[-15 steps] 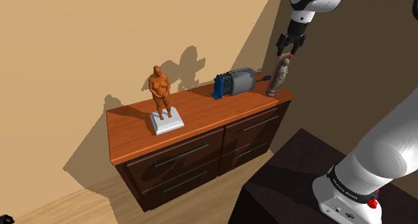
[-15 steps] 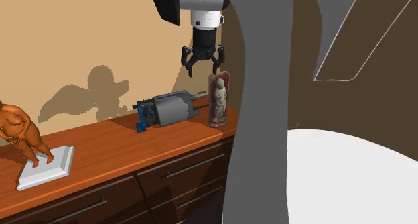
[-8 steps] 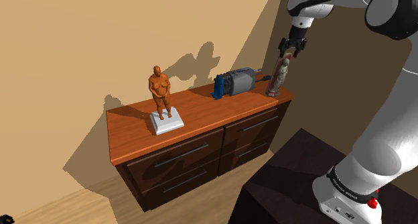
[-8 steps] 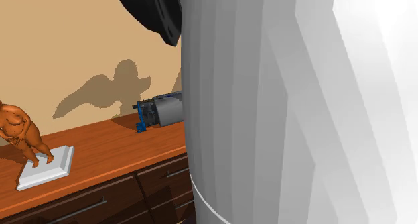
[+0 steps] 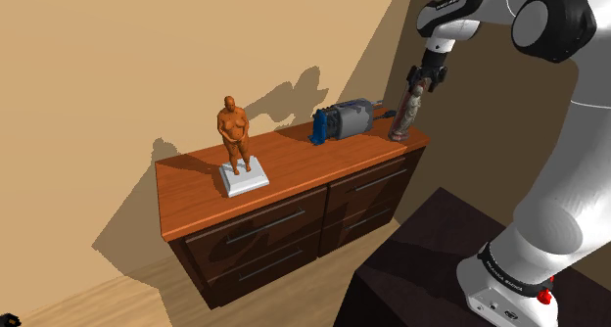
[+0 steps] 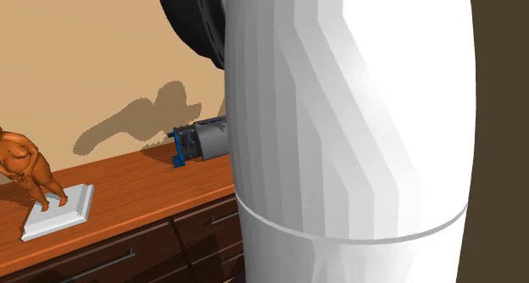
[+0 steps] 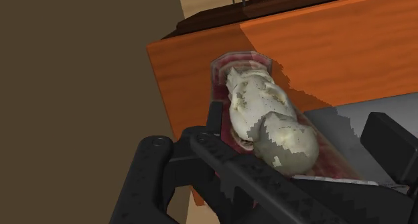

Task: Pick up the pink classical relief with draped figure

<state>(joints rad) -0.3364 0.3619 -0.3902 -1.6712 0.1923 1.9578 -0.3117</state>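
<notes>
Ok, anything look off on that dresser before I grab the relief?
Nothing toppled or damaged. The relief stands upright but right at a corner of the dresser, so a nudge from the gripper could tip it off.

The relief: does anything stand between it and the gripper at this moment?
Nothing visible does. The gripper is at the top of the relief, with its open fingers on either side of it. The grey motor stands beside the relief on the dresser, not in the way.
</notes>
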